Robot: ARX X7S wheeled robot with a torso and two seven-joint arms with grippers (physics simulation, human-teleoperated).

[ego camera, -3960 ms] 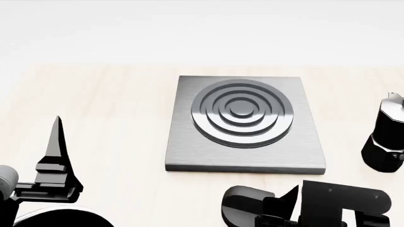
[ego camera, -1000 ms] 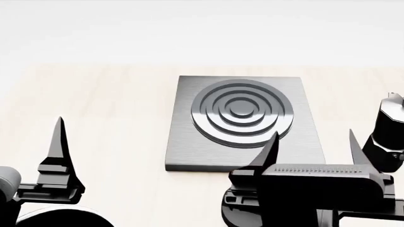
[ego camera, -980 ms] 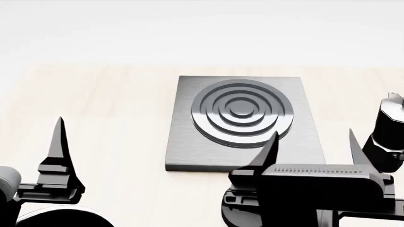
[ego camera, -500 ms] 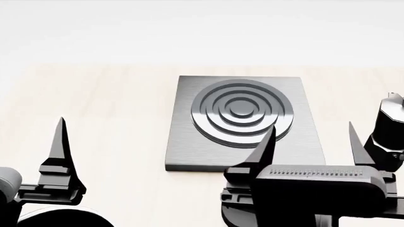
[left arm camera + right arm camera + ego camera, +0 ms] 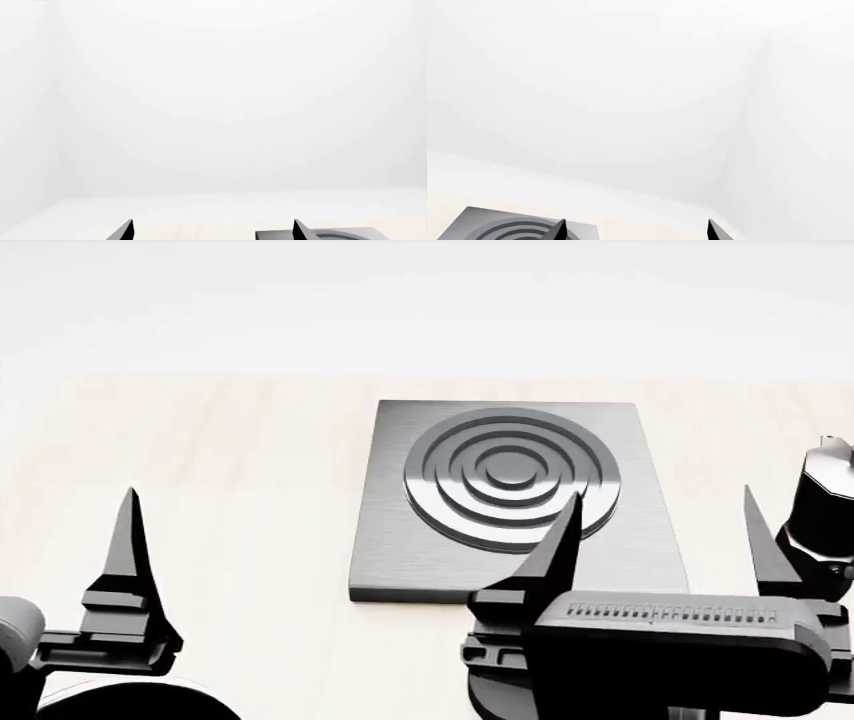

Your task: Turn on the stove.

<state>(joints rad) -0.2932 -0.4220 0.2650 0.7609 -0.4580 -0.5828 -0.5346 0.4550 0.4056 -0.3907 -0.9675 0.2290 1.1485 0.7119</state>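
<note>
The stove (image 5: pixel 400 540) is a flat grey metal slab with dark raised rings, in the middle of the pale wooden table. Its corner shows in the left wrist view (image 5: pixel 347 234) and the right wrist view (image 5: pixel 500 225). A black rounded finned part (image 5: pixel 489 672), likely the knob, sits just in front of the slab and is mostly hidden by my right gripper. My right gripper (image 5: pixel 663 525) is open and empty over the slab's front right corner; it also shows in its wrist view (image 5: pixel 635 231). My left gripper (image 5: pixel 212 231) is open and empty, with one fingertip (image 5: pixel 130 530) left of the stove.
A black moka pot (image 5: pixel 817 525) stands at the right edge, close beside my right gripper's outer finger. The pale table (image 5: pixel 240 460) runs left of and behind the stove. A white wall lies beyond it.
My right gripper rose into view from below the front edge over four seconds, and has edged slightly up and towards the stove since. The left gripper has hardly moved.
</note>
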